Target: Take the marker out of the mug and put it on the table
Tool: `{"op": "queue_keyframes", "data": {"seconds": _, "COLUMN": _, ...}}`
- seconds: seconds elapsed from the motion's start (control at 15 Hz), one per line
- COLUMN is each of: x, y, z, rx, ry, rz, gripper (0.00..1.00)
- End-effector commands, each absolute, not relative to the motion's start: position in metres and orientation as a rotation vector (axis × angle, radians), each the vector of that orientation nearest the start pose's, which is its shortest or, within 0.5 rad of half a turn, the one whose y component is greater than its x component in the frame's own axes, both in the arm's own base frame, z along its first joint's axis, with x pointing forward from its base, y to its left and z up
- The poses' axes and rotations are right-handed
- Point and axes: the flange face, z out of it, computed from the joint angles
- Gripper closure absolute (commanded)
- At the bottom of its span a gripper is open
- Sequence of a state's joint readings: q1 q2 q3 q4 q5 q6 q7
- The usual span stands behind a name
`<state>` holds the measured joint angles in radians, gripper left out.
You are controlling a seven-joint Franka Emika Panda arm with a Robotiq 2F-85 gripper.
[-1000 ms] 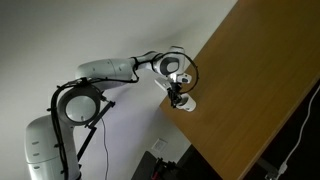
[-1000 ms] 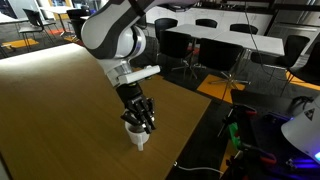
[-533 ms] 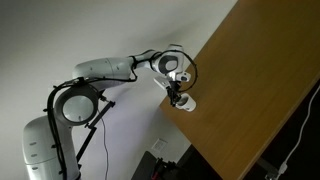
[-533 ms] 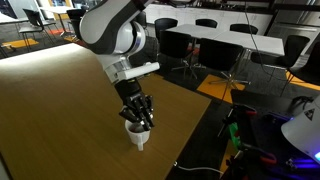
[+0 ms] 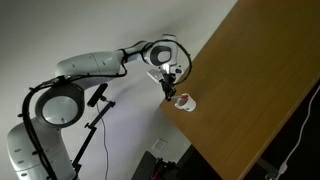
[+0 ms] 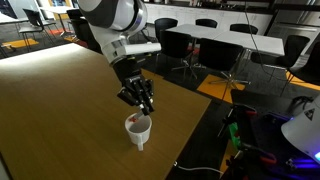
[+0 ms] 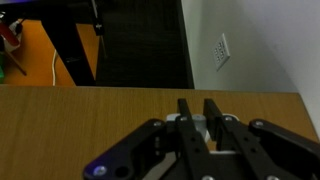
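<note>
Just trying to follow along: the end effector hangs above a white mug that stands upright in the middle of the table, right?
Not quite. The mug stands close to the edge of the table, not in the middle; both exterior views show this. The rest holds: it is white and upright, and the end effector hangs above it.

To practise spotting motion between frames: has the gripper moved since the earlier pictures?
Yes. The gripper has lifted up and away from the mug, which stays put on the table. Earlier it was down at the mug's rim.

Office (black chairs [image 6: 178, 48], meeting tables [image 6: 235, 32])
</note>
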<state>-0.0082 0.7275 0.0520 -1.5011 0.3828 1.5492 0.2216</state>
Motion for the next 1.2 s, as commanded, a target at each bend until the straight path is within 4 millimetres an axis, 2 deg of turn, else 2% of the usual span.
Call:
{"op": "queue_keyframes", "data": {"seconds": 0.0, "x": 0.615, "y": 0.051, "z": 0.254, "rx": -2.58, "ry": 0.408, "rz": 0.991, "gripper": 0.95}}
{"op": "queue_keyframes", "data": {"seconds": 0.27, "x": 0.607, "y": 0.039, "z": 0.287, "rx": -2.571, "ry": 0.378, "rz": 0.939, "gripper": 0.95}}
{"op": "queue_keyframes", "data": {"seconds": 0.47, "x": 0.612, "y": 0.03, "z": 0.3, "rx": -2.593, "ry": 0.454, "rz": 0.884, "gripper": 0.95}}
{"op": "queue_keyframes", "data": {"seconds": 0.67, "x": 0.624, "y": 0.021, "z": 0.298, "rx": -2.626, "ry": 0.554, "rz": 0.846, "gripper": 0.95}}
{"op": "queue_keyframes", "data": {"seconds": 1.13, "x": 0.658, "y": -0.004, "z": 0.268, "rx": -2.683, "ry": 0.948, "rz": 0.659, "gripper": 0.95}}
